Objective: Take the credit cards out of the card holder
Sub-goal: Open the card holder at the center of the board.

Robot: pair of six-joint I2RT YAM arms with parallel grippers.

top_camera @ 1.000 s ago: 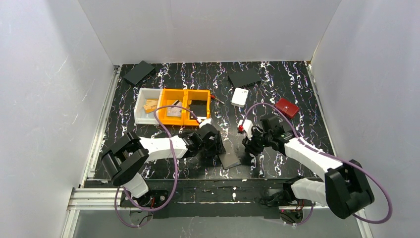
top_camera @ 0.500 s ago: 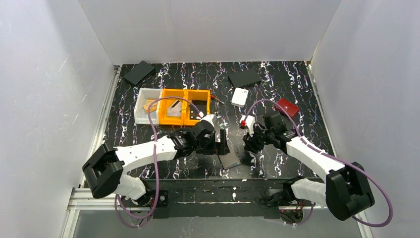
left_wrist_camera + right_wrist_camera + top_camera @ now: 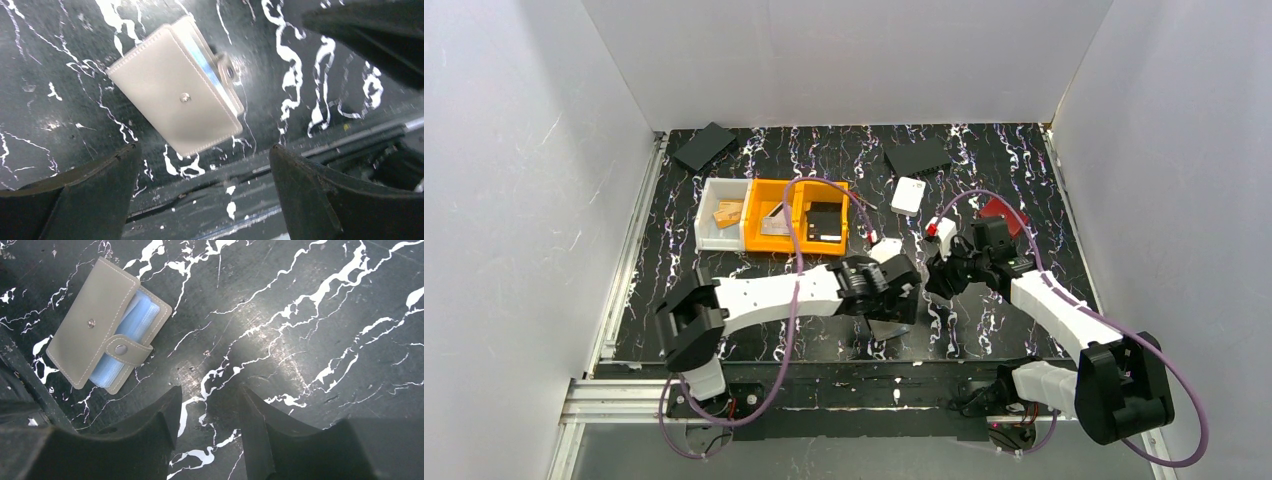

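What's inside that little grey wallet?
Pale blue edges, likely the clear plastic sleeves, peek from the card holder. It is folded over the rest, so their number is hidden.

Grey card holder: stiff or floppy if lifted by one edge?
The small grey stitched folding card holder probably flexes: soft sewn cover. Its snap tab looks undone, pale blue inner layers showing, so it may flop open. Flat, so unlikely to roll.

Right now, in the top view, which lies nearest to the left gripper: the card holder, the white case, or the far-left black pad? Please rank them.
1. card holder, partly under the left gripper
2. white case, far centre
3. black pad, far-left corner
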